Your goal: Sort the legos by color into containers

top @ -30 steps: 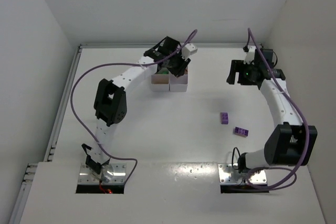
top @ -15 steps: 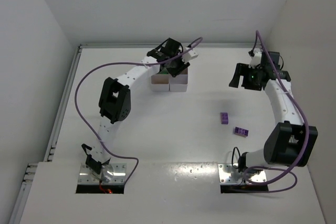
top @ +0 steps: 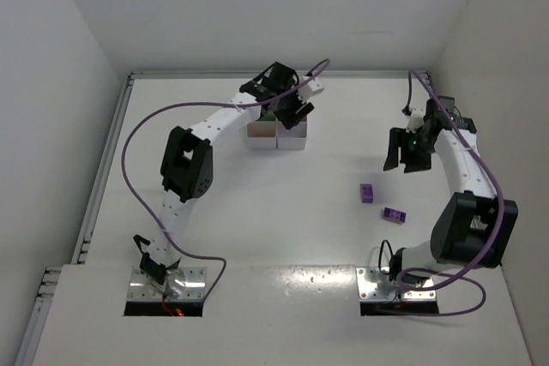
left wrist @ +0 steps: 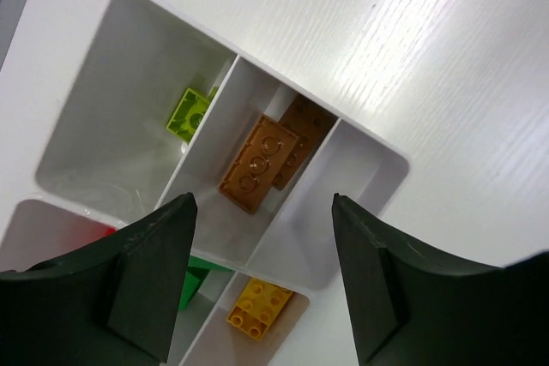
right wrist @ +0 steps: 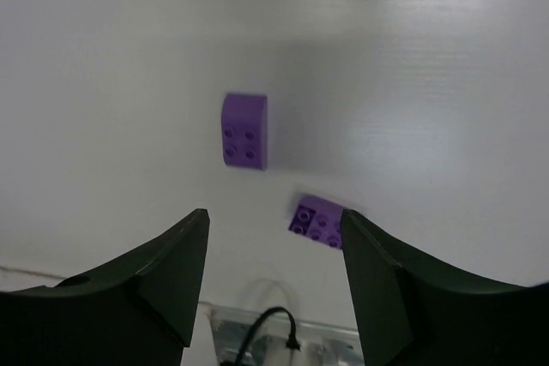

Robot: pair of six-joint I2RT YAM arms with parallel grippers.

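From above, we see the left gripper [top: 293,111] over the tray [top: 276,137]. The right gripper [top: 401,156] is near two purple bricks [top: 367,193] on the table, not touching them. In our left wrist view the fingers stand apart and empty above orange bricks [left wrist: 259,165] in a compartment. In our right wrist view the fingers are spread and empty, and the purple bricks lie between them on the table.

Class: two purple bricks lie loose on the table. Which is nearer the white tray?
The far purple brick; the near purple brick lies toward the right arm's base, away from the tray.

White tray [left wrist: 202,155] shows orange bricks [left wrist: 257,163], lime brick [left wrist: 189,114], yellow brick [left wrist: 257,308] (green brick [left wrist: 197,276], a sliver); purple bricks [right wrist: 244,130] dot white table [right wrist: 429,83].
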